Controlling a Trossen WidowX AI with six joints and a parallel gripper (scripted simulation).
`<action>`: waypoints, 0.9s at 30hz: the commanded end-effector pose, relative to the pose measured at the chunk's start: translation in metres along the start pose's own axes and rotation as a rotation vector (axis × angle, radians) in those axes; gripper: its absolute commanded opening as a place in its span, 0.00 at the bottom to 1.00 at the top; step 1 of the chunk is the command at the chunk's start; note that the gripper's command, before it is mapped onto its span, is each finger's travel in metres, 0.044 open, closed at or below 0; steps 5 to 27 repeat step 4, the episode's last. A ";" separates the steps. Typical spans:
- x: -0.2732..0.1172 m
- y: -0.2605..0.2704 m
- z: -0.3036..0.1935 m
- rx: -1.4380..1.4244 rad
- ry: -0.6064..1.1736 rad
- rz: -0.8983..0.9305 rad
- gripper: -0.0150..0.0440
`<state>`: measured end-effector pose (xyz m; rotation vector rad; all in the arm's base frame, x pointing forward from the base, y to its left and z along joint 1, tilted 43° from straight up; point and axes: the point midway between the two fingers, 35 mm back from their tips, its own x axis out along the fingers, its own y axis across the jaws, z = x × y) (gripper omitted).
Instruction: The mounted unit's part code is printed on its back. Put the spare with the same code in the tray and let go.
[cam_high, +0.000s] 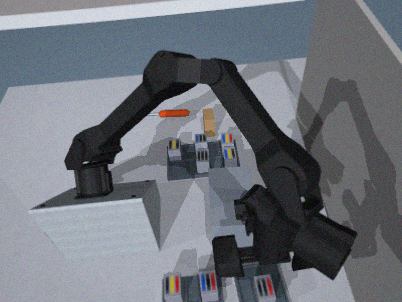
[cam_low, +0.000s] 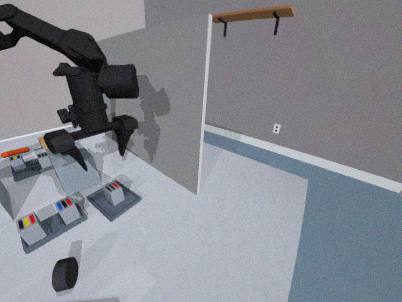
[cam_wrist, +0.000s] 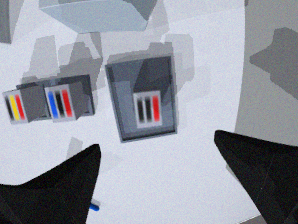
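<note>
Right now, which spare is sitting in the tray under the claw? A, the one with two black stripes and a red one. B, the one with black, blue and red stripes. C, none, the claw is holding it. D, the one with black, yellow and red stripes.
A: the wrist view shows the black-black-red spare resting in the tray, with the claw open above it and holding nothing.

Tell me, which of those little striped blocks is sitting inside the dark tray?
The block with black, black and red stripes. It sits alone in the dark tray; the black-yellow-red block and black-blue-red block sit left, outside it.
</note>
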<state>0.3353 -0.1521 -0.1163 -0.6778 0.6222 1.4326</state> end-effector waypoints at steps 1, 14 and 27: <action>0.001 0.000 -0.001 0.004 -0.001 -0.001 1.00; 0.001 0.000 -0.001 0.004 -0.001 -0.001 1.00; 0.001 0.000 -0.001 0.004 -0.001 -0.001 1.00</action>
